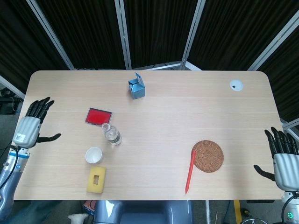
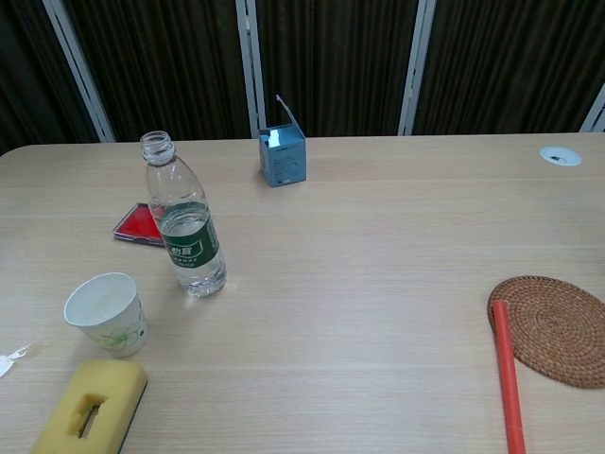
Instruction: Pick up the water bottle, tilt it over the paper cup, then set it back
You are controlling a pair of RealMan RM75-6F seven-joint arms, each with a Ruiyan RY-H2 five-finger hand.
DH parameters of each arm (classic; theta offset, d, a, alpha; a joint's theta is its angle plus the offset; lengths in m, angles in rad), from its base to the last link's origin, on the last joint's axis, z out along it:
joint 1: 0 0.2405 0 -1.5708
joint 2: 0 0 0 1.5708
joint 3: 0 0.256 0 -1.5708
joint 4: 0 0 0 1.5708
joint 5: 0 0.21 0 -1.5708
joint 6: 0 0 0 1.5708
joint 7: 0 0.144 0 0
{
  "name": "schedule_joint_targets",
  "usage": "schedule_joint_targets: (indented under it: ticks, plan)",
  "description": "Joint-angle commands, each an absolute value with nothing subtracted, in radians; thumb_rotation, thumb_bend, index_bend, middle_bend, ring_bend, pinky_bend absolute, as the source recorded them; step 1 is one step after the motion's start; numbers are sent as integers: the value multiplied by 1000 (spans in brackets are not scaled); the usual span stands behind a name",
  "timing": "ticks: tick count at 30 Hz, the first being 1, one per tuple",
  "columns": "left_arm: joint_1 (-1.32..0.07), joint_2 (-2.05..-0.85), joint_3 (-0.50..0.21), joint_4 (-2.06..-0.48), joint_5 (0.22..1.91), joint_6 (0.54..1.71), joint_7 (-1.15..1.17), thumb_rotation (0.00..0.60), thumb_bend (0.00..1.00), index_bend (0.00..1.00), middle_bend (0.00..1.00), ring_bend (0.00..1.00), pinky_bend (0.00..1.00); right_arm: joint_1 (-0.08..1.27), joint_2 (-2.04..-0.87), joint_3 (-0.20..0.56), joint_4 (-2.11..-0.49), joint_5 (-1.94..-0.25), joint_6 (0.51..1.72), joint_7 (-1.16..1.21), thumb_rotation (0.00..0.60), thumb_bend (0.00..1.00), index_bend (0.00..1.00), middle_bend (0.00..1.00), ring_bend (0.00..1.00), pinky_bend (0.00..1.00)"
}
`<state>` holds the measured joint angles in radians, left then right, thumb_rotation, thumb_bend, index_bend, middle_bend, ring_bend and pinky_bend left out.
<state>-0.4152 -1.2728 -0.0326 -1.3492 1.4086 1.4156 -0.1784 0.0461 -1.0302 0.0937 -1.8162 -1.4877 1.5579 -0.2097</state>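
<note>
A clear uncapped water bottle [image 2: 186, 222] with a green label stands upright on the table, also seen from above as the bottle [image 1: 111, 134]. Just left and in front of it sits the white paper cup [image 2: 106, 313], the cup [image 1: 93, 155] in the head view. My left hand [image 1: 32, 126] is over the table's left edge, fingers spread, holding nothing, well away from the bottle. My right hand [image 1: 280, 155] hangs over the right edge, fingers spread and empty. Neither hand shows in the chest view.
A yellow sponge [image 2: 91, 407] lies by the front edge near the cup. A red flat card [image 2: 142, 225] lies behind the bottle. A blue open box [image 2: 283, 154] stands at the back. A woven coaster [image 2: 553, 328] and red pen [image 2: 508, 377] lie right.
</note>
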Motion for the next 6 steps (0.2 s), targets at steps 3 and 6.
schedule_joint_targets:
  ticks: [3,6]
  plan:
    - [-230,-1171,-4,-1627,1355,1652,162,600,0,0,0,0,0,48,-1026,95,-1802,-1499,1561,-190,600,0,0,0,0,0]
    - [-186,-1164,18,-1689,1377,1705,239,600,0,0,0,0,0,48,-1021,96,-1795,-1511,1565,-175,600,0,0,0,0,0]
